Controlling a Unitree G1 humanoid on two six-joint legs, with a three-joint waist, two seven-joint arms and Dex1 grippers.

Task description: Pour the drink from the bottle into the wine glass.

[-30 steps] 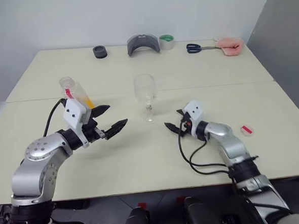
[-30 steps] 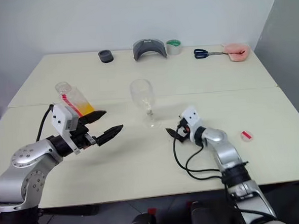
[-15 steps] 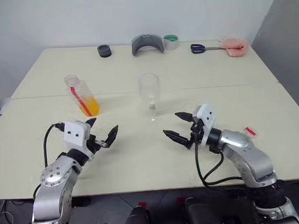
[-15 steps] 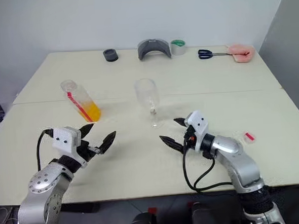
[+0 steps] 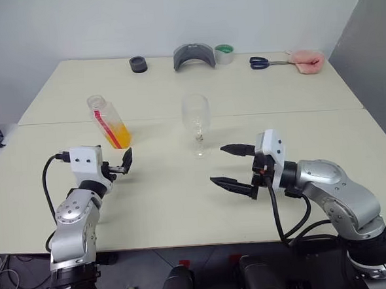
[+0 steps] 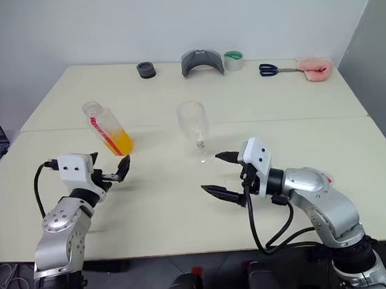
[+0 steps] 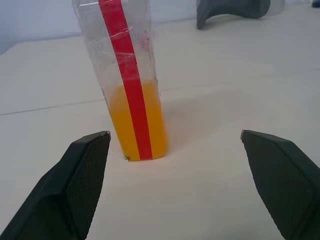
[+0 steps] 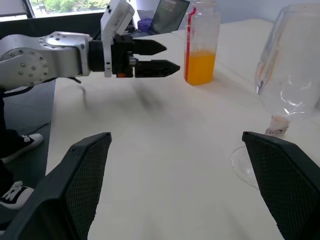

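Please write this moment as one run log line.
left gripper: open, facing bottle | right gripper: open, empty | wine glass: upright, empty | pour: not started

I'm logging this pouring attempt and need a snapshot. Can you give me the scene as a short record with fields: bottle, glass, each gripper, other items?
bottle: the bottle stands on the table, uncapped, the drink filling its lower part
wine glass: the wine glass is upright mid-table, empty
left gripper: the left gripper is open, level, facing the bottle, not touching it
right gripper: the right gripper is open, near the glass, holding nothing
far edge: black ring, grey curved piece, tape roll, scissors, pink item
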